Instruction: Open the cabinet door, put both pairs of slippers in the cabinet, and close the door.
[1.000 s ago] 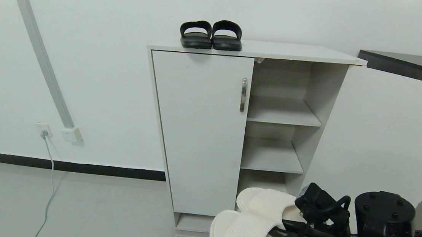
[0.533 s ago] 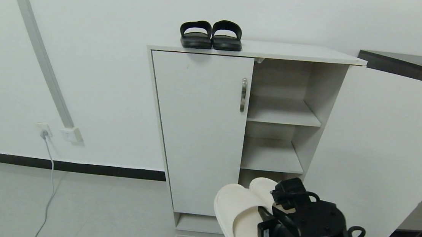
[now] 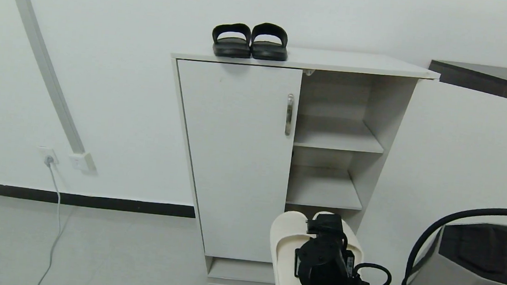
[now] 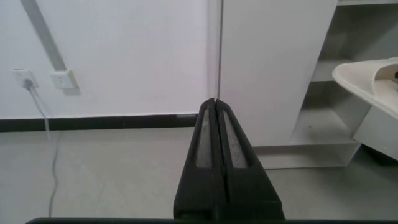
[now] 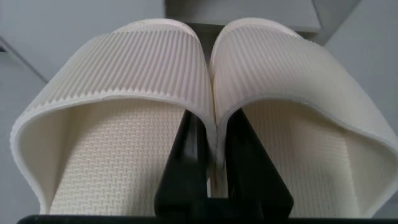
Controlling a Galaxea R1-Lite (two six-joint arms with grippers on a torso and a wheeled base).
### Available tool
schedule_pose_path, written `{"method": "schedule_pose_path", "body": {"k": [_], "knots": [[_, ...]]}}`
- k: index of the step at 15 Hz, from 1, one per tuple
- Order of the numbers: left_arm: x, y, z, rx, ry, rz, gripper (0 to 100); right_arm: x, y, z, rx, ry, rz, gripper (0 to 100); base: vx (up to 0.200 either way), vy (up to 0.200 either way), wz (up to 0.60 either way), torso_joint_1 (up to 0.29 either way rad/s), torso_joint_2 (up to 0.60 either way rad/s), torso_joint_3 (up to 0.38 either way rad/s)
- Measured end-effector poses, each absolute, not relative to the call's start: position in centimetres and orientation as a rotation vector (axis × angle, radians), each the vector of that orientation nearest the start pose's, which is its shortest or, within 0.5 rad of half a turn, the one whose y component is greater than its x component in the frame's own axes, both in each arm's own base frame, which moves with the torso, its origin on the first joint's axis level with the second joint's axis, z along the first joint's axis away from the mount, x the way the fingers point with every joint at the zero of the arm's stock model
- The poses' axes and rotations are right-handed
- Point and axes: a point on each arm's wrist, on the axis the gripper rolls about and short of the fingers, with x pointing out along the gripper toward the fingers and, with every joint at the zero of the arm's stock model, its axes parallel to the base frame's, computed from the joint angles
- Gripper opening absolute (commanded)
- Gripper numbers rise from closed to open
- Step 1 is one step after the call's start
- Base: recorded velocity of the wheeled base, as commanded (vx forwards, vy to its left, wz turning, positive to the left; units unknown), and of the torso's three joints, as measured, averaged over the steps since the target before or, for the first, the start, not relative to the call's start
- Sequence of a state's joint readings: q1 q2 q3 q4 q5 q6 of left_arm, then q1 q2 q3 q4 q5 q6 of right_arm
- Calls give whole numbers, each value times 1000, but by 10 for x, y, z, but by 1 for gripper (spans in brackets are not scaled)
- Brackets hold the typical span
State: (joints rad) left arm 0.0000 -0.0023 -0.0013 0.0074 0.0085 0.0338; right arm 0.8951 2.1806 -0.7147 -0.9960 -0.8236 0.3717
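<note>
The white cabinet [image 3: 233, 159] stands against the wall with its left door closed and its right door [image 3: 452, 178] swung open, baring two shelves [image 3: 336, 140]. A pair of black slippers [image 3: 249, 41] sits on the cabinet top. My right gripper [image 5: 211, 134] is shut on the touching inner edges of a pair of white slippers [image 5: 155, 81], held side by side. In the head view the white slippers [image 3: 284, 241] hang low in front of the open compartment, toes toward it. My left gripper [image 4: 216, 109] is shut on nothing, low over the floor left of the cabinet.
A dark piece of furniture [image 3: 493, 76] stands behind the open door at the right. A wall socket with a hanging cable [image 3: 48, 156] and a grey conduit [image 3: 36, 50] are on the wall to the left. Bare grey floor [image 3: 88, 247] lies before the cabinet.
My right arm has swung round with the white slippers, bringing them from lying across to pointing at the cabinet's open lower part. The head view has shifted slightly.
</note>
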Motion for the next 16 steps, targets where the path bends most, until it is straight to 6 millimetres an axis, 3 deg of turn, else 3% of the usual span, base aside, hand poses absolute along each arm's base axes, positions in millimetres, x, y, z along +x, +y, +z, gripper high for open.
{"method": "schedule_pose_path", "body": {"k": [2,6,10,16], "knots": [[-23,0,75,33,4,6,0,237,260,30,10,325,-9,0,0,-200,0,12,2,2],[-23,0,75,33,3,4,0,246,264,21,1,332,-19,0,0,0,0,0,0,0],[-23,0,75,33,3,7,0,272,276,16,16,310,-4,0,0,0,0,0,0,0],[-23,0,75,32,4,4,0,281,277,7,30,314,-4,0,0,0,0,0,0,0]]}}
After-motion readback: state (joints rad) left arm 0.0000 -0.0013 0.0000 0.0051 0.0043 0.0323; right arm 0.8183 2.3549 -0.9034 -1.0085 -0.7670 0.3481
